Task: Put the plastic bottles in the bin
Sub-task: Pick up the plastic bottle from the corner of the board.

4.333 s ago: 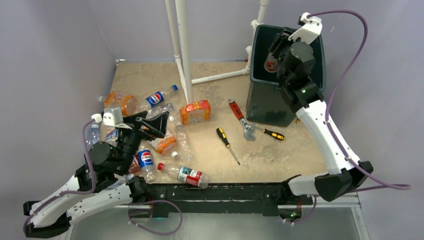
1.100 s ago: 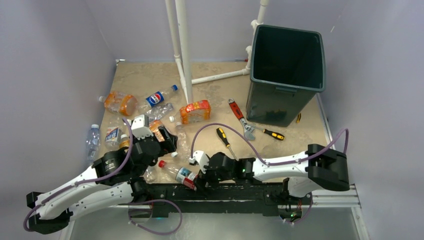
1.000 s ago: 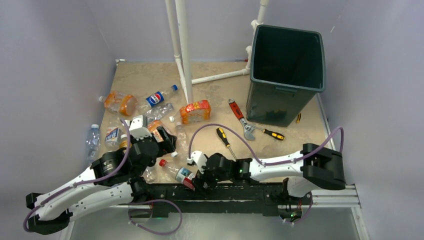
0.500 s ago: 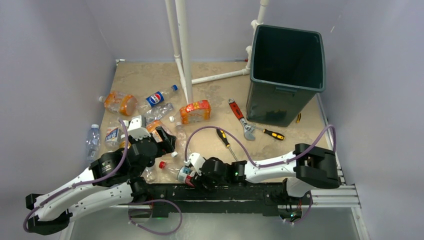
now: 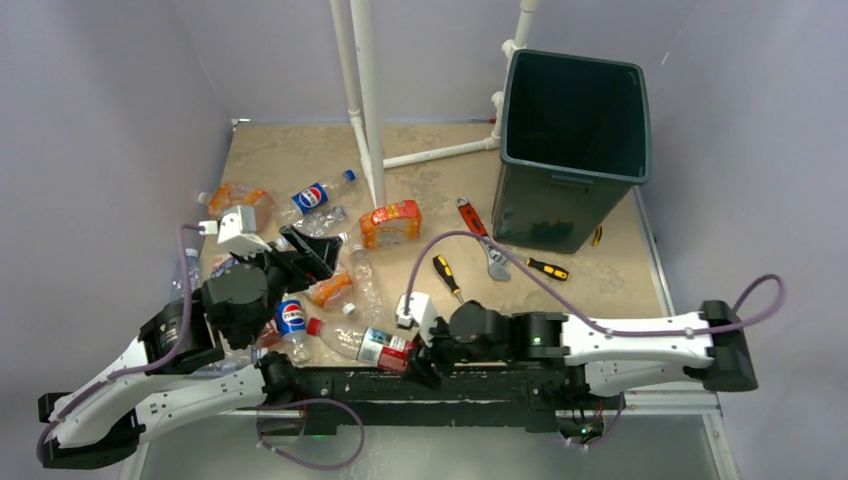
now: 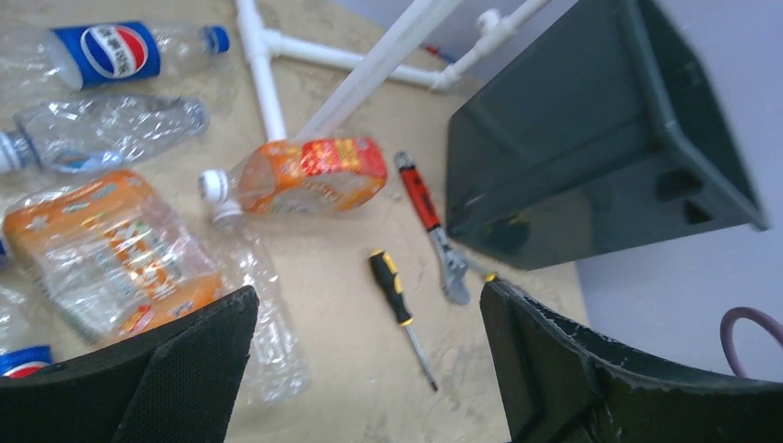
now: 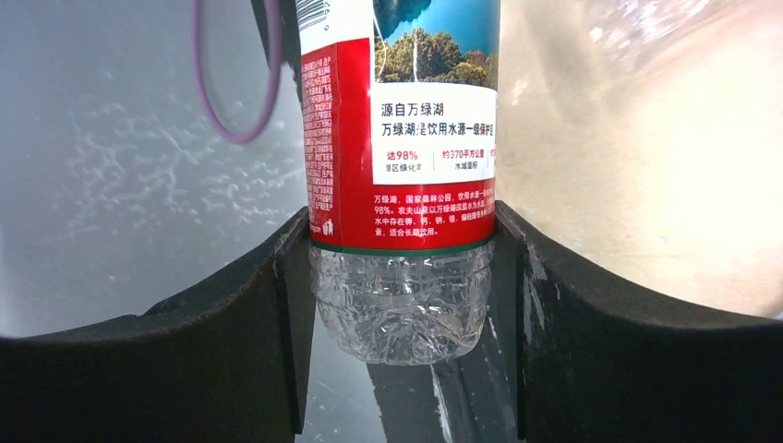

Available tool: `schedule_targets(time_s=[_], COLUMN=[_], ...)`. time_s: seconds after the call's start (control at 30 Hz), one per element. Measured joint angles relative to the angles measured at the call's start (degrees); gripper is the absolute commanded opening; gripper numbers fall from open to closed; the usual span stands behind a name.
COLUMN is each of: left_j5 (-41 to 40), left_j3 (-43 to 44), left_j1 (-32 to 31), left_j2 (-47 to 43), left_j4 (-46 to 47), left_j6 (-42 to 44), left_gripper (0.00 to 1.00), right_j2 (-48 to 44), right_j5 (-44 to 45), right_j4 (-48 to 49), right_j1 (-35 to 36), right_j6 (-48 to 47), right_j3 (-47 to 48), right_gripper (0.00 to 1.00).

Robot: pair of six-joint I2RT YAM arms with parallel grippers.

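We are hovering the left pincer (image 6: pixel 367 293) wide open and empty over the loose bottles (image 6: pixel 111 245). The right pincer (image 7: pixel 399 221) is clamping a red-label bottle (image 5: pixel 372 347) near its base, long axis lying left-right at the worktop's (image 5: pixel 560 300) near edge; the bin (image 5: pixel 540 205) is standing far right, nearer this arm.

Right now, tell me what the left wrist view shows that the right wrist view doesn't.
Left wrist only: the bin, a Pepsi bottle, orange bottles, a screwdriver and a wrench, seen past open left jaws. Right wrist only: a red-labelled bottle pinched between the right jaws. Both: the tan tabletop and a purple cable.
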Motion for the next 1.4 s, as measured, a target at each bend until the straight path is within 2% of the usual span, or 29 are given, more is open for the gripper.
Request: schedule_targets(time_s=[0.1,0.2,0.43,0.53,0.6,0.87,1.17,1.27,1.4], left_j5=[-0.9,-1.0,2.8,6.4,9.3,21.5,37.2,42.5,47.9], left_j3=[0.5,0.5,-1.5,-3.8,-4.7,-3.6,-4.0,-5.6,-6.9], left_j1=[0.0,0.0,0.0,0.0,0.0,0.0,0.0,0.0,0.0], left_j2=[-1.4,-2.7,-2.4,-2.3,-2.0,2.4,7.4,8.0,9.3], left_j4=[5.2,14.0,34.8,39.7,41.7,43.5,46.6,48.6,51.2], left_j6=[3.1,7.7,18.4,21.3,22.8,26.5,27.4,27.4,26.8], left_gripper=[0.90,0.94,0.97,0.97,0.96,0.83,0.93,0.84,0.56], right_j2=[-7.1,-11.8,-17.0,-17.1,-17.2,-18.6,-18.8,-18.8,-18.8], right_j5=[3.5,8.3,18.4,20.9,21.7,21.5,19.5,18.8,18.0], right_j4=[-2.6,-0.7,19.4,27.8,32.5,49.2,57.2,59.5,62.1], right_j1=[0.0,0.0,0.0,0.0,0.0,0.0,0.0,0.0,0.0], right_j6=[0.5,2.3,5.4,5.6,5.4,3.4,2.1,2.0,1.4], right_j3=[1.8,2.4,-6.5,-10.6,-12.3,-16.7,-19.3,-19.4,-20.3], right_gripper=[0.36,0.35,0.35,0.33,0.33,0.33,0.33,0.33,0.33])
